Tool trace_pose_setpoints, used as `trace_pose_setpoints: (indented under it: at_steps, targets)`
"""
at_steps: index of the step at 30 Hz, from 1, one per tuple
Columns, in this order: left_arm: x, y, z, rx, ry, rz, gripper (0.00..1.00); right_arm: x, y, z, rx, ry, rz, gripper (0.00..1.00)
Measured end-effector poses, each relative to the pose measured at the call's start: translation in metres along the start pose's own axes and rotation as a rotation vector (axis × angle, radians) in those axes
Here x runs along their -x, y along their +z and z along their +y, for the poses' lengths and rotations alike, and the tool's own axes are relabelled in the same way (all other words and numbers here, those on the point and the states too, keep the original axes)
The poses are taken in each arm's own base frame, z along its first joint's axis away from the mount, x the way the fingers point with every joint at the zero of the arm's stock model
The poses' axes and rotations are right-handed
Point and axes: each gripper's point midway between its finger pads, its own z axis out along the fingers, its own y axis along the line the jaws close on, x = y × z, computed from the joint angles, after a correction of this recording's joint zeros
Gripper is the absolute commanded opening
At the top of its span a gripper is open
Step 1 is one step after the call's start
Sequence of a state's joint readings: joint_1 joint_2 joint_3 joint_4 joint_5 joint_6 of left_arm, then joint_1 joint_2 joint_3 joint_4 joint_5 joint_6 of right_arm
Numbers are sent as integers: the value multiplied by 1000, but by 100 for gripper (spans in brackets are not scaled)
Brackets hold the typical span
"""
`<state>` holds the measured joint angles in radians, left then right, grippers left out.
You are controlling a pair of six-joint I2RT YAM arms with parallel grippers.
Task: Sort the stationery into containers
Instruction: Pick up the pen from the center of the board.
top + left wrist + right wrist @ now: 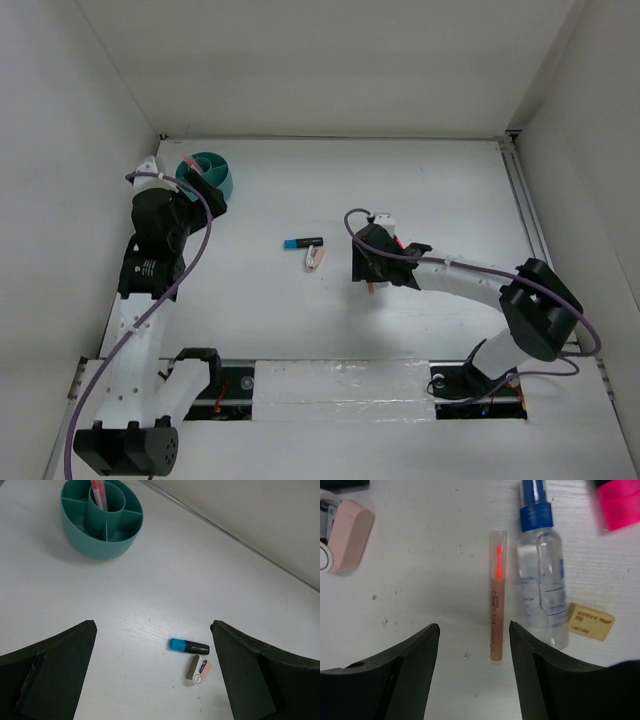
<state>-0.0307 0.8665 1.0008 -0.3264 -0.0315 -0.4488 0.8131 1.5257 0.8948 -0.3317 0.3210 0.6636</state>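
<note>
The teal tub (100, 545) stands at the table's far left, also in the top view (222, 185), with salmon-pink pens (98, 492) upright in its centre cup. My left gripper (152, 670) is open and empty, above the table between the tub and a blue-ended black marker (189, 646) that lies by the pink-white mini stapler. My right gripper (472, 630) is open, low over a salmon-pink pen (496, 595) whose near end lies between the fingers. Beside the pen lie the clear blue-capped bottle (541, 570), a tan block (590, 621) and a pink marker end (618, 502).
White walls close the table at the left, back and right. In the top view the left gripper (190, 205) is next to the tub and the right gripper (372, 272) is at mid-table, right of the marker (302, 242) and stapler (314, 258).
</note>
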Motion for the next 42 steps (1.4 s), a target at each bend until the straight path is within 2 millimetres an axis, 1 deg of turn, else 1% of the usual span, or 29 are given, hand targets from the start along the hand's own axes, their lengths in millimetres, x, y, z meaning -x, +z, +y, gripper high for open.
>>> trace_pose_setpoints:
  at_steps: [2,5,9,13,16,18,19,24,29,30,31,33,34,36,37,42]
  targets:
    - [-9,-1,6,11,5,14,99,-4,3,2,-1,-6,8,64]
    - [-17,2,9,18,10,35,99,-11,4,4,-2,-14,20,64]
    - [-20,4,7,5,17,50,99,-15,7,3,-14,-15,26,64]
    - [-20,3,6,-6,21,54,99,-20,14,0,-36,-21,39,61]
    - [-20,3,5,-8,23,53,99,-28,20,-3,-55,-31,59,61]
    - [-20,3,5,-11,24,55,99,-27,21,-2,-54,-34,53,58]
    - [-21,3,4,-13,24,56,99,-27,22,-1,-53,-35,51,58]
    - [-21,3,4,-18,24,58,99,-27,22,-1,-57,-34,45,47]
    - [-21,3,3,-21,24,60,99,-27,22,-1,-56,-29,45,46]
    - [-21,3,3,-21,24,60,99,-27,22,-1,-57,-29,45,44]
    - [-21,3,3,-21,24,60,99,-27,22,-1,-57,-27,45,40]
    - [-21,3,3,-21,24,60,99,-28,22,-2,-59,-28,46,29]
    - [-21,3,3,-21,24,60,99,-28,22,-2,-61,-29,45,16]
    - [-21,3,3,-21,24,61,99,-28,23,-2,-61,-25,45,2]
    - [-21,3,3,-22,24,61,99,-28,23,-2,-61,-24,45,0]
    - [-22,3,1,-33,24,65,100,-28,23,1,-55,-24,40,0]
